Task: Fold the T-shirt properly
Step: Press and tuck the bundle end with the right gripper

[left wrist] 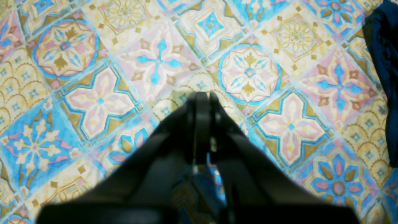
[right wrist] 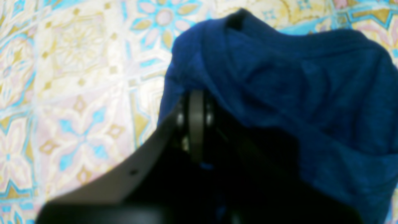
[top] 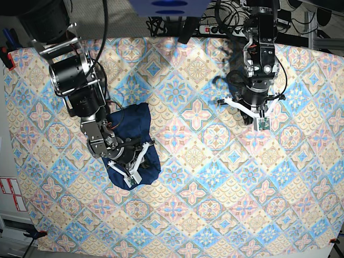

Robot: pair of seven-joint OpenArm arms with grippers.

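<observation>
The T-shirt (top: 131,137) is a dark blue bundle lying on the left part of the patterned cloth (top: 215,204). My right gripper (top: 126,156) stands over its near half. In the right wrist view the tips of the shut fingers (right wrist: 196,118) show on top of the blue fabric, so the gripper (right wrist: 196,93) looks shut and empty. My left gripper (top: 252,106) hangs over bare cloth at the far right, well away from the shirt. Its fingers (left wrist: 202,102) are pressed together with nothing between them. A strip of the shirt (left wrist: 385,77) shows at that view's right edge.
A power strip and cables (top: 215,27) lie beyond the table's far edge. A red clamp (top: 6,54) grips the cloth at the left edge. White labels (top: 11,193) sit on the floor at the lower left.
</observation>
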